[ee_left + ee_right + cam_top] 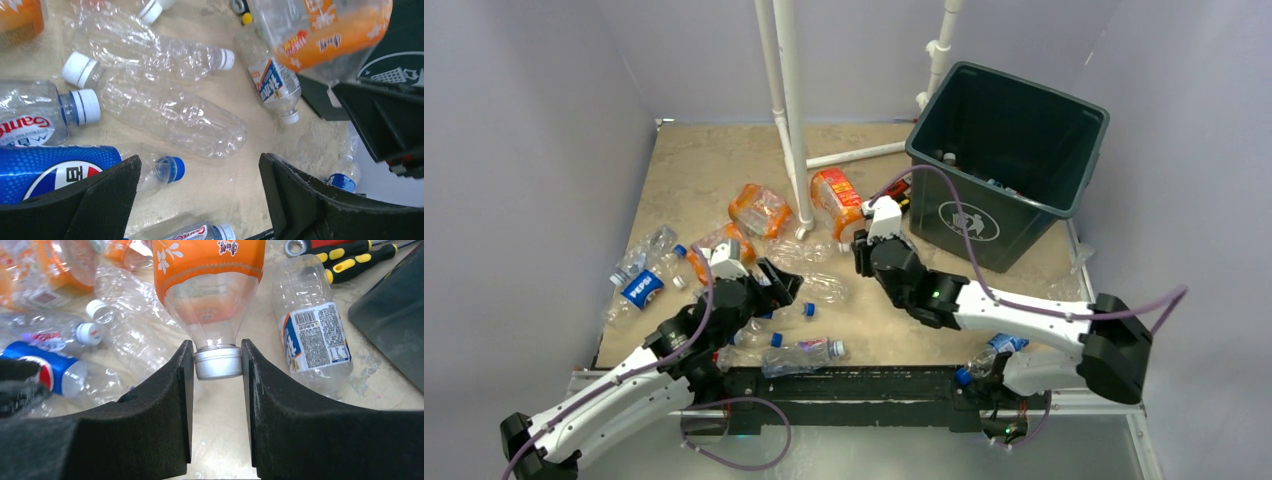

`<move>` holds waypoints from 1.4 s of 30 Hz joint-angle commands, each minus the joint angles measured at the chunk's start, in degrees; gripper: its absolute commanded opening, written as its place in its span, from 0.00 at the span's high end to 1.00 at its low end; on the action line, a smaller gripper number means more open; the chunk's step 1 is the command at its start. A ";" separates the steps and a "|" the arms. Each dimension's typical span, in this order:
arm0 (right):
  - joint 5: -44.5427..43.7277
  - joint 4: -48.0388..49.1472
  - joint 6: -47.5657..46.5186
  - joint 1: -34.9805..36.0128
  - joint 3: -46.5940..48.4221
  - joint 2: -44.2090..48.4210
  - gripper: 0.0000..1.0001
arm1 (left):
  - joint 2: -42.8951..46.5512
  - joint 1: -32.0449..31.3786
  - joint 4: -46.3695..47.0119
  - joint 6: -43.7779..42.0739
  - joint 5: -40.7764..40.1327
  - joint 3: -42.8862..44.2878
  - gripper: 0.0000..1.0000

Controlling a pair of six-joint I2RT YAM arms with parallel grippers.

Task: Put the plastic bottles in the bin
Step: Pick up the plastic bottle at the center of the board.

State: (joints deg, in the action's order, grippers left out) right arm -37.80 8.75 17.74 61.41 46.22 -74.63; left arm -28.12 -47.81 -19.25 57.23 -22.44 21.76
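My right gripper [217, 361] is shut on the silver cap of an orange-labelled plastic bottle [210, 270], which is held in the air near the white pipe [836, 195]. A little left of it, my left gripper [200, 167] hangs open over scattered bottles with nothing between its fingers. Just left of its fingers lies a blue Pepsi bottle [50, 172], with clear crushed bottles [170, 112] beyond. More plastic bottles are scattered across the table's left and middle [642, 288]. The dark green bin [1024, 235] stands at the back right, with some items inside.
White pipes [789, 110] rise from the middle back of the table. Yellow-and-black-handled tools [350, 255] lie by the bin's near corner. A white-labelled bottle [315, 335] lies right of the held one. One bottle [989, 355] sits by the right arm's base.
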 commanded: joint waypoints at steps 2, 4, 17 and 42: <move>6.17 -9.19 2.26 0.64 -0.61 8.03 0.96 | 1.54 -0.18 -2.59 -4.70 -5.71 7.14 0.13; 8.38 -11.98 2.47 0.64 -0.31 10.76 0.99 | 1.74 -0.18 -3.25 -6.33 -7.19 9.15 0.12; 34.48 -29.90 -4.64 0.64 10.29 18.87 1.00 | 6.12 -0.18 11.00 -28.49 -1.18 18.02 0.09; 48.01 -55.27 -13.87 0.69 27.03 17.27 1.00 | -25.19 -0.27 -25.03 -65.33 44.54 53.99 0.13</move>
State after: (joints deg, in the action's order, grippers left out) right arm 8.95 -42.19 4.97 61.87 70.37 -58.81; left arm -55.00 -47.81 -41.95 -3.75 17.80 74.48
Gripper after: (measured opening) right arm 0.375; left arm 0.870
